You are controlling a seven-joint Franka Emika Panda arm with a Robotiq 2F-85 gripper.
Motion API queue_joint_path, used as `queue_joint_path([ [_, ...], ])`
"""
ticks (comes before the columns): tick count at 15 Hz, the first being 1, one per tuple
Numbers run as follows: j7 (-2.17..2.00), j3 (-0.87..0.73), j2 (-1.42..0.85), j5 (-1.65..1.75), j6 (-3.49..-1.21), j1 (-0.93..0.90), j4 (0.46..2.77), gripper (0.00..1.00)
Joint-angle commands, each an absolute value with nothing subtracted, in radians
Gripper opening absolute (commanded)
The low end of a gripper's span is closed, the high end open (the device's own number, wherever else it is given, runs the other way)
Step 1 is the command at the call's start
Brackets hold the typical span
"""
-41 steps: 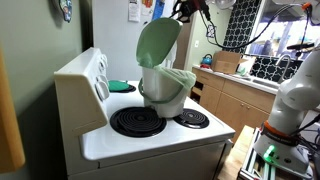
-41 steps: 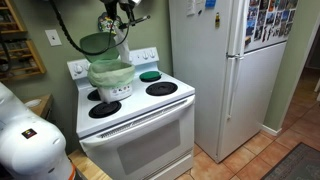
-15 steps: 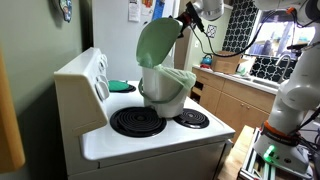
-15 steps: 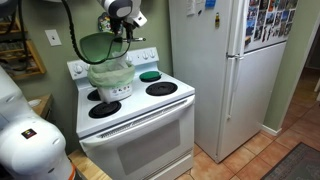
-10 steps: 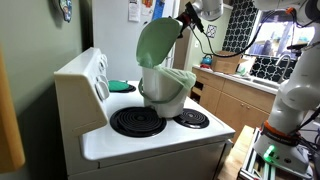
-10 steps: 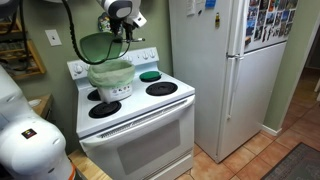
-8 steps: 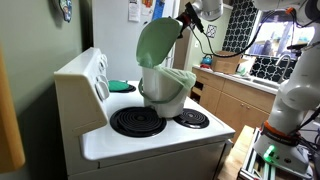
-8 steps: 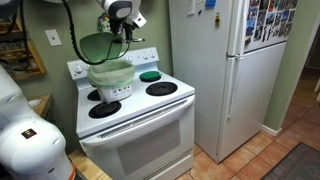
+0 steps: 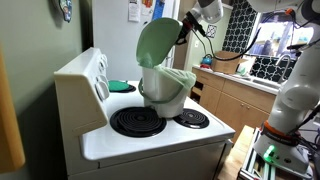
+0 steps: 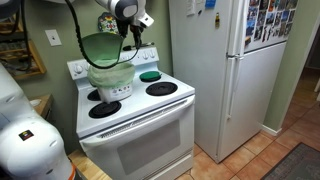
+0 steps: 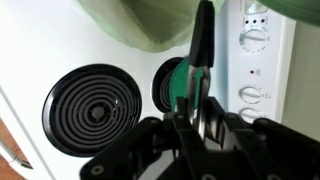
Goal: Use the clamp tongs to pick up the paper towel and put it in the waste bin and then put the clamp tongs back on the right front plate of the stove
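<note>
The gripper (image 10: 135, 28) has moved down and now hangs above the waste bin (image 10: 112, 78), which sits on the stove (image 10: 135, 105) with its lid up. In the wrist view, its jaws are clamped narrowly on the clamp tongs (image 11: 200, 60).

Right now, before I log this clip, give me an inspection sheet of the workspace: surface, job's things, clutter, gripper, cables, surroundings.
Surface: white stove with black coil burners.
Job's things: waste bin stands on the stove, green lid flipped up; dark tongs in the gripper; paper towel not seen.
Clutter: a green round item on a back burner.
Gripper: gripper lowered beside the bin lid, shut on the tongs in the wrist view.
Cables: black cable arches along the arm; cords hang beside it.
Surroundings: refrigerator beside the stove, wooden cabinets, a window.
</note>
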State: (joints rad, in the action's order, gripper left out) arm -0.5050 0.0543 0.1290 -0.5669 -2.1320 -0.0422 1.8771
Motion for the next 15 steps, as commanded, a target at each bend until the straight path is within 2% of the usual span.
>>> queue_joint_path([
  [1, -0.464, 0.031, 0.116, -0.519, -2.129, -0.019, 1.912, 0.06],
  [7, -0.443, -0.004, 0.021, -0.505, -2.119, 0.007, 1.935, 0.06],
  [8, -0.424, 0.000, 0.035, -0.526, -2.129, 0.001, 1.929, 0.25],
  [12, -0.424, -0.004, 0.007, -0.525, -2.129, 0.005, 1.931, 0.25],
  [13, -0.425, -0.004, 0.008, -0.525, -2.129, 0.005, 1.931, 0.06],
  [15, -0.378, -0.012, -0.066, -0.505, -2.151, 0.013, 1.905, 0.06],
])
